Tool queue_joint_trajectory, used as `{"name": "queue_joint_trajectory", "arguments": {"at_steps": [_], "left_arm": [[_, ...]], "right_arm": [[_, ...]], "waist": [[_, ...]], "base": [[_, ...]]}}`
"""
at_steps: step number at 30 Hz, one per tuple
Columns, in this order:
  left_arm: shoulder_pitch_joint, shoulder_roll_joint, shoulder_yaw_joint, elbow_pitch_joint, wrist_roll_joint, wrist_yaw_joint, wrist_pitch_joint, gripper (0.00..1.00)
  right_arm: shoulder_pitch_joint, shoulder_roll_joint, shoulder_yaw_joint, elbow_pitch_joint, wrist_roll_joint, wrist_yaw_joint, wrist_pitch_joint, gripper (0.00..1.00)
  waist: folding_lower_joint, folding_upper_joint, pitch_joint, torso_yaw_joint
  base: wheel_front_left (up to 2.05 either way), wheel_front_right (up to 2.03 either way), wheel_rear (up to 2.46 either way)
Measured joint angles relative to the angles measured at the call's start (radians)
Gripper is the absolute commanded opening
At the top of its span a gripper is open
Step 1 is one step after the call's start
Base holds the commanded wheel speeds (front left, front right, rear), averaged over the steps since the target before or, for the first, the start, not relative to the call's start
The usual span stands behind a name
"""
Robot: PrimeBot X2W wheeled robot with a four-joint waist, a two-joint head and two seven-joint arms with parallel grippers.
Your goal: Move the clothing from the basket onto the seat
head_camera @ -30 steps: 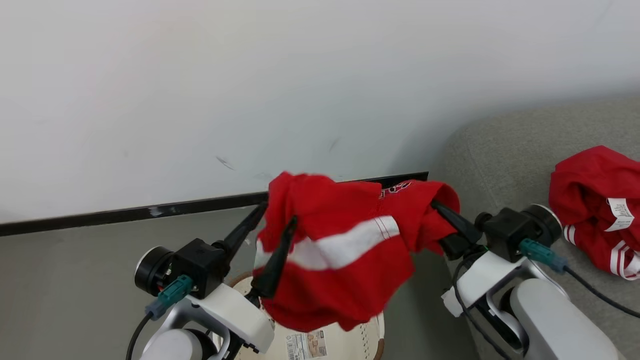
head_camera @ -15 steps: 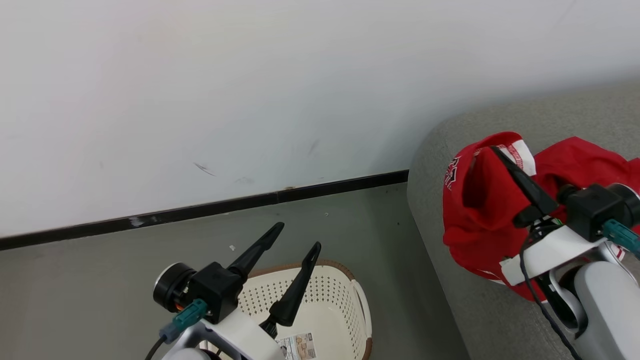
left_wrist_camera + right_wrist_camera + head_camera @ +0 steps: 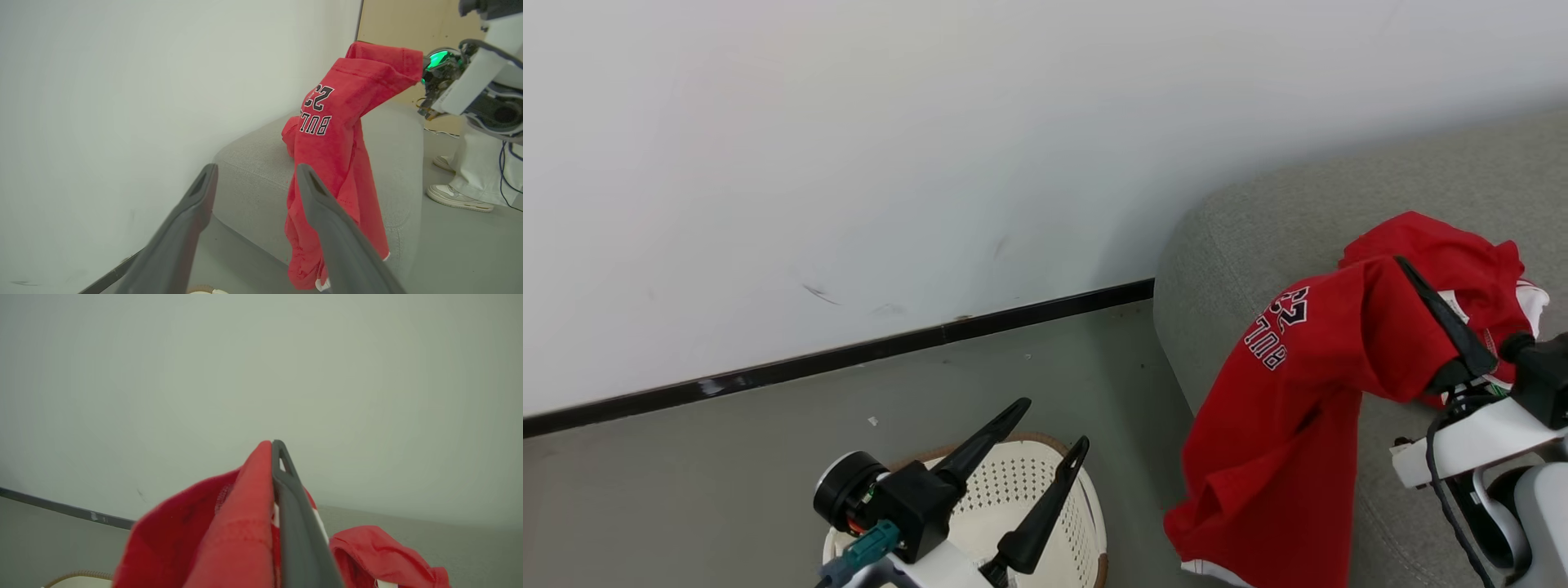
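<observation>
My right gripper (image 3: pixel 1403 263) is shut on a red tee (image 3: pixel 1282 408) with dark-and-white lettering. The tee hangs from the gripper over the front left corner of the grey seat (image 3: pixel 1258 229). Another red garment (image 3: pixel 1445 241) lies on the seat just behind it. My left gripper (image 3: pixel 1052 425) stands open with nothing in it, above the cream perforated basket (image 3: pixel 1005 490) on the floor. In the left wrist view the tee (image 3: pixel 335 134) dangles beyond the open left gripper (image 3: pixel 255 171). The right wrist view has the shut right gripper (image 3: pixel 274 445) with red cloth (image 3: pixel 229 531) pressed against it.
A white wall with a black skirting strip (image 3: pixel 849 359) runs behind the basket and the seat. Grey floor (image 3: pixel 727 474) lies to the left of the basket. A person's shoe (image 3: pixel 453 196) and white trouser legs stand beyond the seat's far end.
The left gripper opened and let go of the red tee, then sank toward the basket. The right gripper carried the tee rightward to the seat. The head camera shifted too.
</observation>
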Motion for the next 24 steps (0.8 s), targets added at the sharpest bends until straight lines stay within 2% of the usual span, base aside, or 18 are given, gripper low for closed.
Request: {"name": "queue_joint_trajectory", "arguments": {"at_steps": [10,17,24], "left_arm": [[0.002,-0.012,-0.025,0.005,0.000,-0.009,-0.010,1.00],[0.020,-0.013,-0.028,0.009,0.004,-0.009,-0.019,1.00],[0.021,-0.013,-0.020,0.004,0.009,-0.003,-0.027,1.00]], "right_arm": [[0.050,0.005,-0.004,-0.030,-0.016,0.000,0.000,0.00],[0.050,0.006,0.045,-0.024,0.011,0.000,0.000,0.00],[-0.141,-0.056,0.068,-0.014,0.017,0.000,0.002,0.00]], "waist": [[0.0000,0.0000,-0.005,-0.052],[0.0000,0.0000,-0.004,-0.092],[0.0000,0.0000,0.007,-0.122]], "base": [[0.00,0.00,0.00],[0.00,0.00,0.00],[0.00,0.00,0.00]]}}
